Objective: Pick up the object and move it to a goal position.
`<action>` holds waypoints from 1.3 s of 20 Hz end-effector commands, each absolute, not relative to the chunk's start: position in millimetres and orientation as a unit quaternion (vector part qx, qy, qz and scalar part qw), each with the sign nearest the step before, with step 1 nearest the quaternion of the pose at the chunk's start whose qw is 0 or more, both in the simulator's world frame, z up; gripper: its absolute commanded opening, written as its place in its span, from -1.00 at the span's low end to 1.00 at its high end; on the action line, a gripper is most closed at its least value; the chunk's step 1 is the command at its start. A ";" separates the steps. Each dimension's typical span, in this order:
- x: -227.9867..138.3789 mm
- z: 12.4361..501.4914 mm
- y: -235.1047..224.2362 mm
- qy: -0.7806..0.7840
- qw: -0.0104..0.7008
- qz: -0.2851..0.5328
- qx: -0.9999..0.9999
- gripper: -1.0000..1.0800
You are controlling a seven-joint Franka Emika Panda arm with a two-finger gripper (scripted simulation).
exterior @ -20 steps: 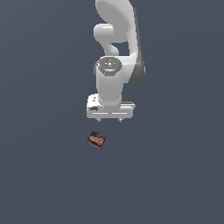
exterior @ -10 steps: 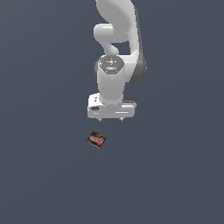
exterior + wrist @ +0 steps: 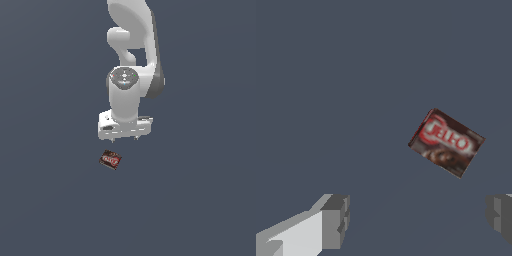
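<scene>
— What is the setting like?

— A flat, matte slate-grey surface (image 3: pixel 200 200) fills both views from edge to edge. It is one even tone, with no seam, edge or wall to be seen, and no room beyond it shows.

— And the biggest thing on show?

— The glossy white jointed robot arm (image 3: pixel 131 60), coming down from the top of the exterior view, with a round grey cap on its wrist joint and a darker grey shaded side towards the exterior view's right.

— Below that?

— The white box-shaped gripper (image 3: pixel 125 140) hangs at the arm's lower end, pointing down at the surface. In the wrist view its two grey blocky fingertips (image 3: pixel 336 220) stand wide apart with bare surface between them, and they clasp nothing.

— Where is the thing to be picked up?

— The small flat dark brown box with a red-and-white label (image 3: pixel 111 159) lies flat on the surface, just below the gripper in the exterior view and a little towards that view's left. It is turned at an angle, label up. The wrist view shows it (image 3: pixel 446 142) apart from both fingertips, not between them, nearer the one at the frame's edge.
</scene>
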State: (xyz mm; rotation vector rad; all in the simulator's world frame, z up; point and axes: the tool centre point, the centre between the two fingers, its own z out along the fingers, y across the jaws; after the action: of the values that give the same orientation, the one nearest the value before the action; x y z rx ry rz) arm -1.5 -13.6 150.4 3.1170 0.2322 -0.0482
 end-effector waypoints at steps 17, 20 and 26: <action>14.0 114.0 -45.0 0.287 0.006 -0.013 0.958 0.92; 16.3 107.7 -50.4 0.322 0.006 -0.012 0.947 0.92; 20.6 95.2 -61.0 0.391 0.004 -0.009 0.920 0.92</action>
State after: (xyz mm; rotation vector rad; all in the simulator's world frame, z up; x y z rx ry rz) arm 19.5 -58.3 98.4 2.9059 1.1699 -0.0322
